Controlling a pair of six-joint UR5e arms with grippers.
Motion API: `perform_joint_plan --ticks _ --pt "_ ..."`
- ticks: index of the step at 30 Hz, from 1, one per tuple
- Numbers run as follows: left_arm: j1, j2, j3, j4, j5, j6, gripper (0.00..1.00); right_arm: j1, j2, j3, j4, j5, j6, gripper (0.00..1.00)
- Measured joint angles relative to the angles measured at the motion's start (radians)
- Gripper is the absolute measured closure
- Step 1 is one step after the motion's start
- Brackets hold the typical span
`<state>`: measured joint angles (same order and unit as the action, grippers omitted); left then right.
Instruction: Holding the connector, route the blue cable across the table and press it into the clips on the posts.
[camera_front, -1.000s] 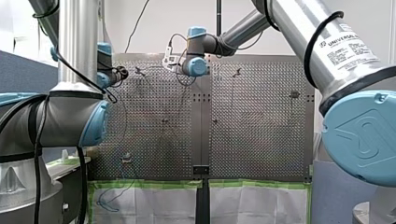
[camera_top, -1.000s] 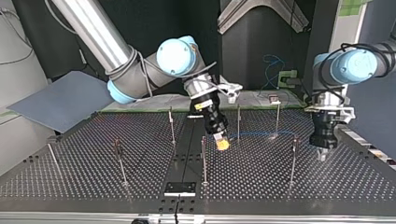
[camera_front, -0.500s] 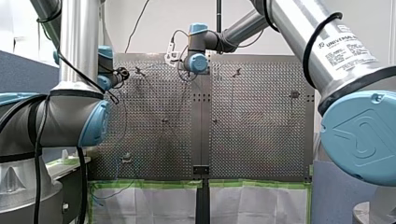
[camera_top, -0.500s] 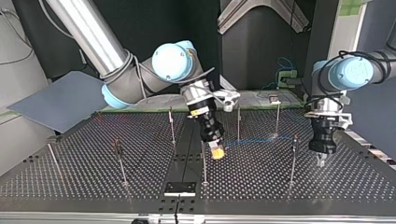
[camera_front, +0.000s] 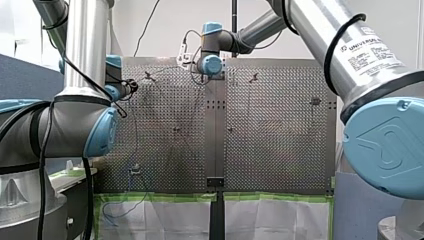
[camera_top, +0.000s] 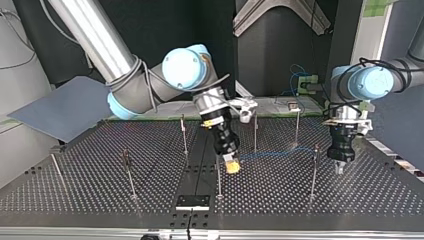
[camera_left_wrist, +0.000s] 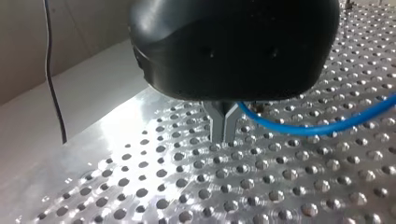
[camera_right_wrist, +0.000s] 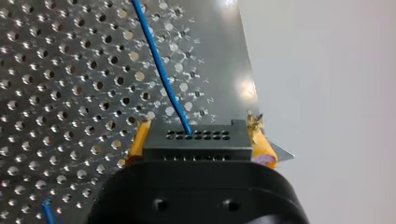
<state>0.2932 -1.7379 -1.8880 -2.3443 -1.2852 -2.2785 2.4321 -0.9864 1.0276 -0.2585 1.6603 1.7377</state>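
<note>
In the right wrist view my right gripper (camera_right_wrist: 200, 139) is shut on the black connector (camera_right_wrist: 196, 145), yellow pads (camera_right_wrist: 140, 137) on both its sides. The blue cable (camera_right_wrist: 161, 70) leaves the connector over the perforated table. In the top view that gripper (camera_top: 231, 165) hangs low beside a middle post (camera_top: 218, 175), and the cable (camera_top: 275, 151) runs from it to a post (camera_top: 315, 167) at the right. My left gripper (camera_top: 339, 169) stands just past that post. Its metal fingers (camera_left_wrist: 218, 125) are shut, tips just above the table, with the cable (camera_left_wrist: 322, 127) passing close behind them.
Several thin posts stand on the perforated table (camera_top: 100, 200), among them one (camera_top: 184, 135) left of the middle and one (camera_top: 255, 132) behind the cable. A black plate (camera_top: 192, 202) lies at the near edge. In the front view the cable's slack (camera_front: 112, 216) hangs past the table's near-left edge.
In the top view my right gripper has carried the connector left and toward the near edge, lower beside the middle post. My left gripper has shifted slightly left, toward the right post.
</note>
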Motion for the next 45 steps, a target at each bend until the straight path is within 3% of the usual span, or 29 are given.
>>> perform_joint_plan --ticks 8,10,11,12,13,14,15,17,23,31,34,36,45 --pt "-0.007 0.003 -0.006 -0.064 -0.060 0.063 1.00 0.009 0.046 0.000 0.003 0.010 -0.002 1.00" --pt "-0.008 0.007 -0.006 -0.080 -0.069 0.080 0.96 0.012 0.063 0.000 0.003 0.011 -0.002 1.00" --pt "-0.008 0.011 -0.006 -0.087 -0.072 0.087 0.86 0.013 0.069 0.000 0.003 0.011 -0.002 1.00" --pt "-0.009 0.015 -0.006 -0.093 -0.074 0.093 0.51 0.014 0.076 0.000 0.002 0.012 -0.002 1.00" --pt "-0.009 0.021 -0.007 -0.103 -0.079 0.102 0.51 0.015 0.080 0.000 0.002 0.012 -0.002 1.00" --pt "-0.010 0.027 -0.008 -0.110 -0.083 0.109 0.31 0.016 0.084 0.000 0.001 0.012 -0.002 1.00" --pt "-0.010 0.033 -0.010 -0.116 -0.089 0.116 0.22 0.017 0.087 0.000 0.001 0.012 -0.002 1.00" --pt "-0.011 0.049 -0.018 -0.133 -0.104 0.132 0.17 0.018 0.090 0.000 0.000 0.012 -0.003 1.00" --pt "-0.018 0.096 -0.054 -0.181 -0.144 0.144 0.17 0.019 0.095 0.000 -0.001 0.011 -0.002 1.00" --pt "-0.045 0.161 -0.082 -0.245 -0.137 0.157 0.17 0.019 0.096 0.000 0.000 0.008 -0.001 1.00" --pt "-0.055 0.184 -0.099 -0.269 -0.136 0.170 0.15 0.018 0.096 0.000 0.001 0.007 -0.001 1.00" --pt "-0.058 0.200 -0.111 -0.285 -0.138 0.166 0.01 0.018 0.096 0.000 0.001 0.007 -0.001 1.00" --pt "-0.064 0.286 -0.194 -0.339 -0.136 0.152 0.01 0.018 0.096 0.000 0.001 0.007 -0.002 1.00"
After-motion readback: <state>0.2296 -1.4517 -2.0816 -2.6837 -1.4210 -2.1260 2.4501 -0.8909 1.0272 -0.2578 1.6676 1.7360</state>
